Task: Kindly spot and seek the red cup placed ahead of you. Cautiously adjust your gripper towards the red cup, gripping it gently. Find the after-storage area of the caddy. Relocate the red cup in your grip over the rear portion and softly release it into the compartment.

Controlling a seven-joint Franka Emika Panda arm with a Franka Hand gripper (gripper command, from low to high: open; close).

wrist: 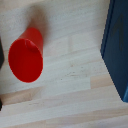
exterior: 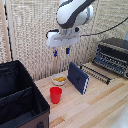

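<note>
The red cup (exterior: pixel 55 94) stands upright on the wooden table, just off the caddy's corner. In the wrist view the red cup (wrist: pixel 26 56) shows its open mouth and tapered side. The black caddy (exterior: pixel 24 93) fills the exterior view's lower left, with a centre divider between two sections. My gripper (exterior: pixel 61 51) hangs high above the table, above the small bowl and behind the cup. Its two blue-tipped fingers stand apart with nothing between them. The fingers do not show in the wrist view.
A small white bowl (exterior: pixel 59 79) with yellow contents sits behind the cup. A dark blue book-like case (exterior: pixel 78 77) stands on edge to the exterior view's right of the cup; it also shows in the wrist view (wrist: pixel 116 45). A toaster oven (exterior: pixel 113 55) with a wire rack (exterior: pixel 97 72) stands at the back right.
</note>
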